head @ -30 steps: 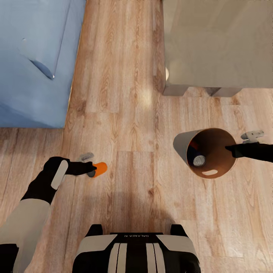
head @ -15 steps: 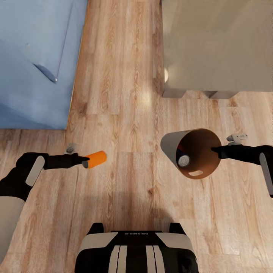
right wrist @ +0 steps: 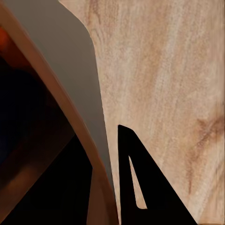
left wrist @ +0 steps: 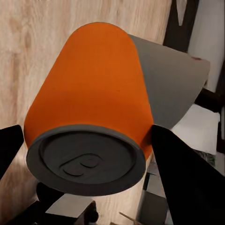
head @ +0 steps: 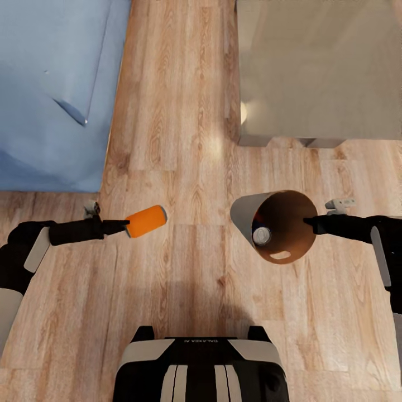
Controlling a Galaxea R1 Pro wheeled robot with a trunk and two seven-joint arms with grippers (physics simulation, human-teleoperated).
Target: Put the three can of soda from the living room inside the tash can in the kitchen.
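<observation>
Left claw [head: 126, 227] clamped on the top end of an orange can [head: 146, 220] lying level, long axis aimed across bare wood floor [head: 195, 268] at the tilted bin [head: 245, 212], its far rim pinched by the right claw [head: 308, 221]; cans [head: 261, 235] already inside.

Orange can [head: 146, 221] lies sideways (airborne) left of tilted bin [head: 245, 215].

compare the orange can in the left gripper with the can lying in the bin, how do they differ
The orange can is clamped in the left gripper, lying sideways in the air above the floor; the can in the bin rests loose inside the tash can, which the right gripper holds by the rim. The held can's orange side shows; the binned one shows mostly its silver top. Both are small cylinders.
</observation>
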